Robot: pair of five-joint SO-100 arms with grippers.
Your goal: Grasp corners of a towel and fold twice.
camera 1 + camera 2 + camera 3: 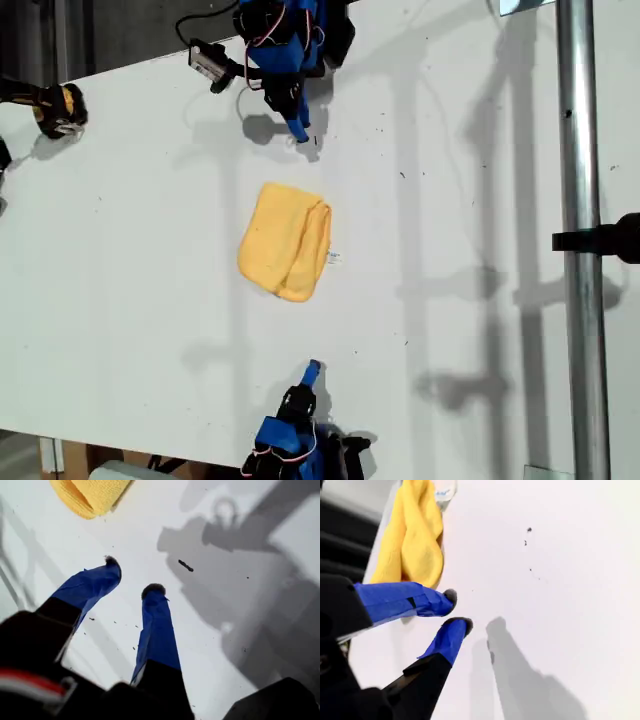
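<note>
The towel (285,241) is soft, nubbly yellow cloth. The worktop (130,260) looks smooth, matt white. Blue tape wraps my first hand's (132,579) fingers; a shiny metal pole (577,200) stands nearby.

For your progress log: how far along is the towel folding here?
Folding looks done: the towel lies as a small layered bundle on the table, its tag at one edge. Nothing is in hand: my first hand and my second hand are empty, off the cloth. Apparently nothing remains.
</note>
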